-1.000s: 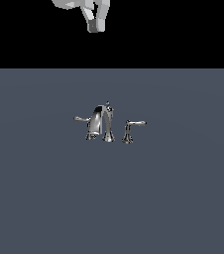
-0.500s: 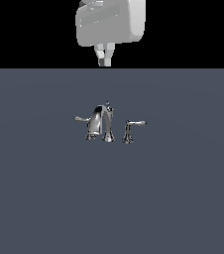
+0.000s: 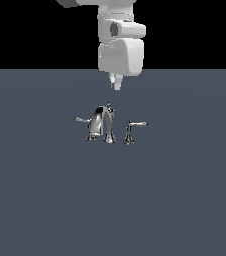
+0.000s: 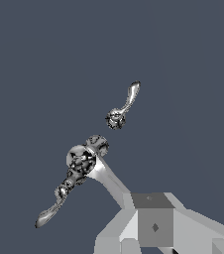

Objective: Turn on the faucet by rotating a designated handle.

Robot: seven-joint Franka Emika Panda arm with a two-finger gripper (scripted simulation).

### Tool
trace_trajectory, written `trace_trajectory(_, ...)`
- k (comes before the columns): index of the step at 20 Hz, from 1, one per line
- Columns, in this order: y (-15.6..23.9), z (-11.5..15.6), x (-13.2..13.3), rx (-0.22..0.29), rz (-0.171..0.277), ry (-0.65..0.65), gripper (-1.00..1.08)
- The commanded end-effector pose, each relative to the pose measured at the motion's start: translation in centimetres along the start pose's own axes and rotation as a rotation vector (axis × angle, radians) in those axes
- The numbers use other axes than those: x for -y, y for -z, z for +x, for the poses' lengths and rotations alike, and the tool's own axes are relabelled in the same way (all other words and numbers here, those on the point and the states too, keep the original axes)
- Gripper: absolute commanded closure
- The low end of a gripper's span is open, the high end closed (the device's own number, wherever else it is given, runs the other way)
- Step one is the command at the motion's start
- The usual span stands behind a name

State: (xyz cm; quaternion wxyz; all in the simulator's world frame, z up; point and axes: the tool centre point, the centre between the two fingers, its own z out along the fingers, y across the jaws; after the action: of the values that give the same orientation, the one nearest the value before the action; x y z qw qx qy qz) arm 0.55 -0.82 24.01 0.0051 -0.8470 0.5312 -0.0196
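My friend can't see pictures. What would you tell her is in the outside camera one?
A small shiny faucet stands on a flat dark grey floor, with a separate handle at the exterior view's right. A big white robot arm hangs above, its gripper pointing down, not touching the faucet.

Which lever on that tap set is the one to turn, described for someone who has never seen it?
Find the small chrome faucet on the grey floor below the white arm. The handle is the lever on the exterior view's right. It stands on its own slim post, clear of the arched spout, while the other lever seems to merge with the spout's base.
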Motion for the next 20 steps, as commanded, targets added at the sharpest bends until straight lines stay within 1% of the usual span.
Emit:
trace_trajectory(1,-1.8,1.4,0.7,0.001,-0.004,-0.068,1.08)
trace_trajectory(7,-6.2,5.0,2.0,0.004,-0.016,-0.237,1.08)
trace_trajectory(12,-9.7,8.0,2.5,0.008,-0.025,-0.374,1.08)
trace_trajectory(20,-13.6,11.5,2.6,0.013,-0.034,-0.529,1.08)
